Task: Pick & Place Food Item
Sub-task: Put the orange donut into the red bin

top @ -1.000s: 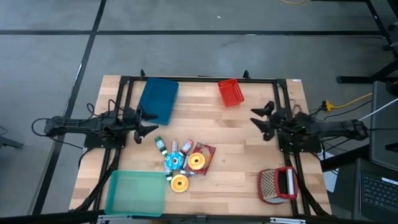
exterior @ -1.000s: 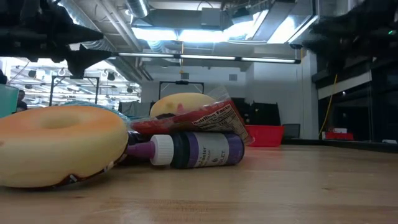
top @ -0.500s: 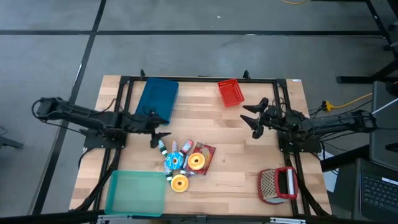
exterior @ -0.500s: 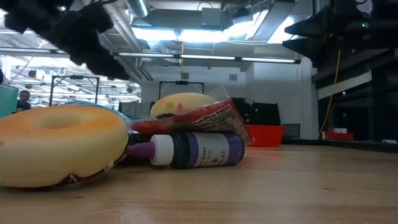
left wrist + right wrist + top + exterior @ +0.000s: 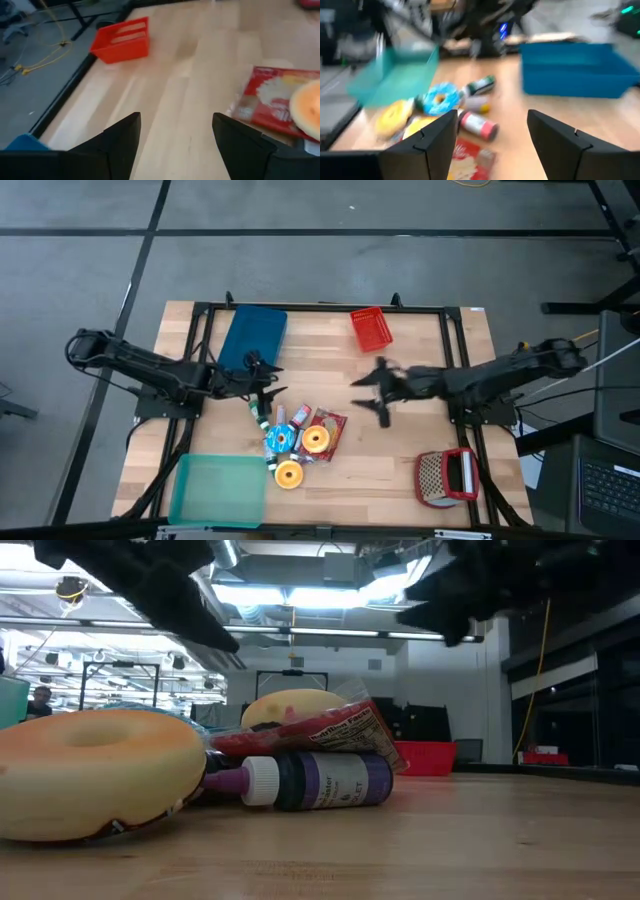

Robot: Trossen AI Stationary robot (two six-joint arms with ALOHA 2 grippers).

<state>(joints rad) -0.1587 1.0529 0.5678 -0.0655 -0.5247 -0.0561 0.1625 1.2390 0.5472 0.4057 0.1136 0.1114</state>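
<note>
A pile of food items lies on the wooden table's near middle: an orange-yellow donut (image 5: 316, 440) on a red packet (image 5: 328, 428), a yellow donut (image 5: 289, 474), a blue donut (image 5: 278, 440) and several small bottles (image 5: 258, 416). My left gripper (image 5: 264, 386) hangs open just above the pile's far left edge, over the bottles. My right gripper (image 5: 372, 392) hangs open over bare table to the right of the pile. In the left wrist view the packet (image 5: 272, 102) lies ahead of the open fingers (image 5: 122, 145). In the right wrist view the pile (image 5: 439, 98) lies ahead of that gripper.
A blue bin (image 5: 255, 340) and a red basket (image 5: 371, 329) stand at the far edge. A teal bin (image 5: 217, 490) sits at the near left, and a red and grey tool (image 5: 447, 477) at the near right. Bare wood lies between pile and basket.
Both arms have stretched out from the table's sides toward its middle and sunk a little. My left gripper has gone toward the right edge, to the pile's far left. My right gripper has gone farther, toward the left edge. Both have stayed open.
</note>
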